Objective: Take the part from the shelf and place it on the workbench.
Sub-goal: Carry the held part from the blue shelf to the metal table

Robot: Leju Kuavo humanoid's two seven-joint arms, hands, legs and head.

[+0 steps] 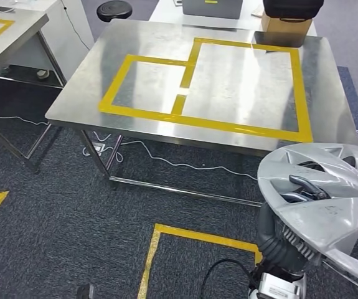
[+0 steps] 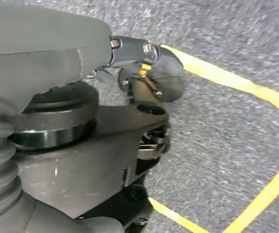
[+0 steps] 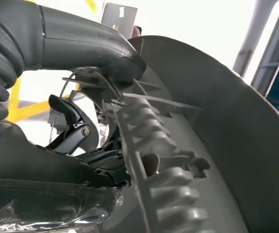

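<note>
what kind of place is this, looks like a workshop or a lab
Probably a robot test lab or workshop: a steel workbench marked with yellow tape, taped zones on the carpet floor, and a silver hubcap held in the right hand.

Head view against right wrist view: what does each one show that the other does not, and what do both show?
Head view alone: the carpet and the hubcap's silver face. Right wrist view alone: the hubcap's ribbed grey underside and the thumb pressed on it. Both: the steel workbench with yellow tape outlines, and the right hand holding the hubcap.
</note>
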